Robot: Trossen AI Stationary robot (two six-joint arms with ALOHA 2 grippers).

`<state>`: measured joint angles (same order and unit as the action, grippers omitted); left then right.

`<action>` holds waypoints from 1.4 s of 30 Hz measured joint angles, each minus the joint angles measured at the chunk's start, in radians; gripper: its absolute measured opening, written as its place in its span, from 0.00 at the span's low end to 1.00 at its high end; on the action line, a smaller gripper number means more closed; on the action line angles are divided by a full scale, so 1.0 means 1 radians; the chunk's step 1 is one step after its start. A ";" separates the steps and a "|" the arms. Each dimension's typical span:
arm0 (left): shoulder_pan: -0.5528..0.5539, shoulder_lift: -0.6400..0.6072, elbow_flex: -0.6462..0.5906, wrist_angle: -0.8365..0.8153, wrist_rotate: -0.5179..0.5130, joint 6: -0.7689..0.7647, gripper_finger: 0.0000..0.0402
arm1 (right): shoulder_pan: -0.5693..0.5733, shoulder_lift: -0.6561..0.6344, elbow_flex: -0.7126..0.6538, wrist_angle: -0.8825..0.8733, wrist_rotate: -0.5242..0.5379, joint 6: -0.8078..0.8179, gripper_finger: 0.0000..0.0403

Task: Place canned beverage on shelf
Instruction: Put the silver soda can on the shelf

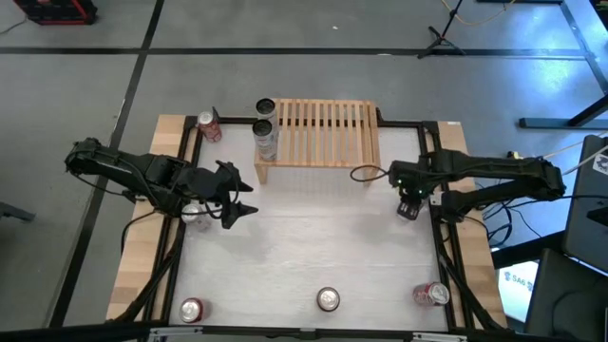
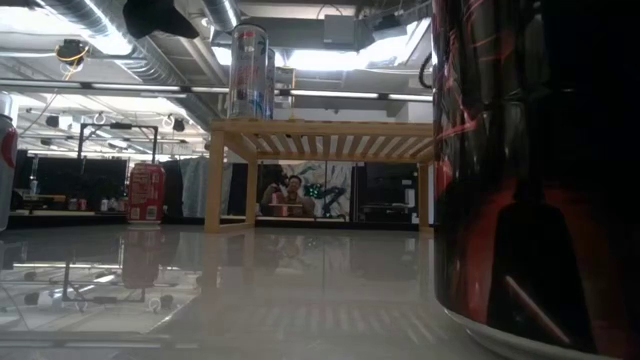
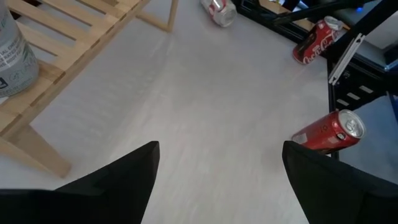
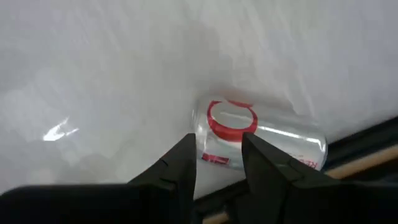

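A: Where was the can?
B: Silver can [image 4: 261,140] with a red ring, by the table's right edge. The right gripper [image 4: 217,143] hung over it, fingers narrowly parted, gripping nothing.
A: Shelf?
B: The shelf [image 1: 328,128] stood at the far edge, with two cans [image 1: 265,123] on its left end.
A: Risk?
B: That narrow gap could knock the can over instead of straddling it (the table frame sat close too).
A: Left?
B: The left gripper [image 1: 239,196] was spread wide and empty, near the left edge. Loose red cans [image 1: 192,309] lined the near edge, none in the way
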<state>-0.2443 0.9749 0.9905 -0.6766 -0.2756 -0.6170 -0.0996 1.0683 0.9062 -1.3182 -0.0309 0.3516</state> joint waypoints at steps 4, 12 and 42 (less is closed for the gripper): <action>0.000 0.000 0.000 0.019 -0.009 0.000 0.82 | 0.023 0.000 0.000 -0.022 0.024 -0.052 0.30; 0.000 0.000 0.000 0.037 -0.011 0.000 0.82 | 0.021 0.036 0.000 -0.098 0.117 -0.287 0.51; 0.000 0.000 0.000 0.097 0.030 -0.061 0.82 | 0.022 0.239 -0.236 0.186 0.150 -0.651 0.91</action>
<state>-0.2445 0.9749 0.9905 -0.5800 -0.2455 -0.6783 -0.0780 1.3072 0.6700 -1.1319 0.1194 -0.2992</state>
